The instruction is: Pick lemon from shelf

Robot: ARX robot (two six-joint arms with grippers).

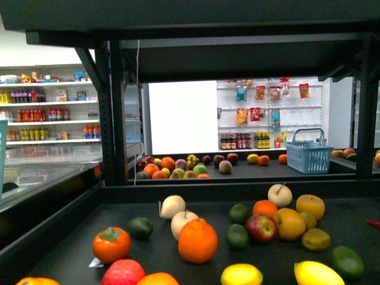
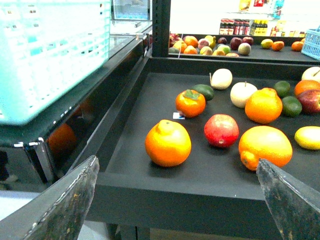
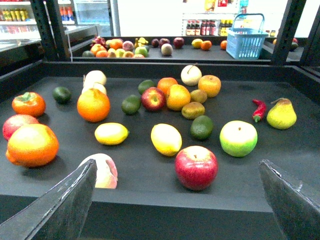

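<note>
Lemon point(image 3: 111, 133): small, yellow, oval, one pointed tip. It lies on the black tray of the shelf point(image 1: 208, 208), toward the front. In the front view it is cut by the lower edge, a little right of centre point(image 1: 241, 275). It also shows at the edge of the left wrist view point(image 2: 307, 137). Nothing touches it.

Near it:
- longer pale-yellow oval fruit point(image 3: 166, 139) just beside it, apart, to its right in the front view
- knobbed orange point(image 3: 93, 105) behind it, farther back on the tray
- pink-and-white peach point(image 3: 104, 171) nearer the front rim
- red apple point(image 3: 196, 166) at the front, beyond the pale-yellow fruit
- dark green avocado point(image 3: 201, 127) and green-yellow apple point(image 3: 238, 138) farther right

Left gripper point(image 2: 176, 161): fingers spread wide, nothing between them, short of the tray's front rim, facing a large orange point(image 2: 168, 142).

Right gripper point(image 3: 177, 162): fingers spread wide, empty, also at the front rim.

Front view shows neither arm.

Blue basket point(image 1: 309, 155) stands on the far shelf behind.
</note>
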